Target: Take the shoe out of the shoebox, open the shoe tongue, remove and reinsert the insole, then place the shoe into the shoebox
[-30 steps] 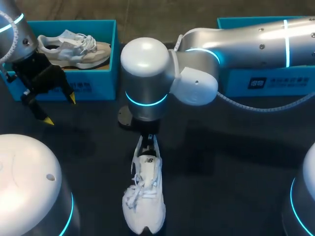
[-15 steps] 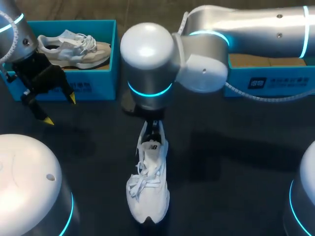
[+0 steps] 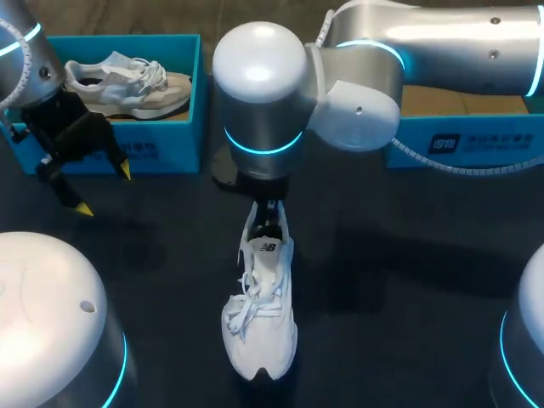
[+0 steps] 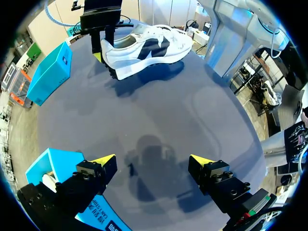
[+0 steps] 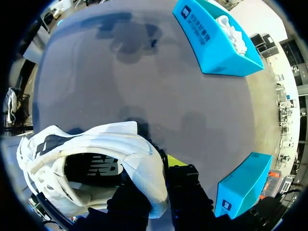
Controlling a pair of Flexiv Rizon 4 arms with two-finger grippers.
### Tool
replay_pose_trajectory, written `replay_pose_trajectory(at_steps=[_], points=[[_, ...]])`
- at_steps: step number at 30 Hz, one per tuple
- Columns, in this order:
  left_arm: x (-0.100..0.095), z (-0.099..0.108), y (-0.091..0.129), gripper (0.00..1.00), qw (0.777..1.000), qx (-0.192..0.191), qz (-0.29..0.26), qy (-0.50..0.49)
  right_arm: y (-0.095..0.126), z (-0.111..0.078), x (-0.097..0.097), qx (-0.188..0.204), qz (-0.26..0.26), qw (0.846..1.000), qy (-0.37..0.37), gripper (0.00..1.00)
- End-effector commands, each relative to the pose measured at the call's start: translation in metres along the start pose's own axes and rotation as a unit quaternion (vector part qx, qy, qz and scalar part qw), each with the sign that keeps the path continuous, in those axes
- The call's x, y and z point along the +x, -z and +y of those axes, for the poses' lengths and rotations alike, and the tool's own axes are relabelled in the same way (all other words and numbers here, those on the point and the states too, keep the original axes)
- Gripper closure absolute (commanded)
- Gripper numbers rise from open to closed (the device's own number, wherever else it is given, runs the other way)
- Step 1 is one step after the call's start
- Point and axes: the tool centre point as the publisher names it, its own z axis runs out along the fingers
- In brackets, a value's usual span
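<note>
Right hand (image 5: 156, 168) is pinching the heel wall of the white shoe (image 3: 259, 314) at mid-table (image 3: 408, 323), toe toward the robot. Left hand (image 4: 154, 159) hangs spread wide beside a blue shoebox (image 3: 170, 144) holding another shoe (image 3: 127, 81). Only the right wrist view catches the dark insole (image 5: 91, 168).

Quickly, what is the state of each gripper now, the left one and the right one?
Left gripper: open, holding nothing.
Right gripper: closed on the heel of the white shoe.
</note>
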Motion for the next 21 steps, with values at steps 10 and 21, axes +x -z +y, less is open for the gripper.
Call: replay_pose_trajectory(at_steps=[10, 21], points=[[0.001, 0.0, 0.0, 0.0, 1.0, -0.001, 0.0, 0.0, 0.022, -0.029, -0.056, 0.007, -0.016, 1.0, 0.011, 1.0], [0.001, 0.0, 0.0, 0.0, 1.0, -0.001, 0.0, 0.0, 0.037, -0.054, -0.12, -0.006, -0.037, 0.998, 0.045, 1.0]])
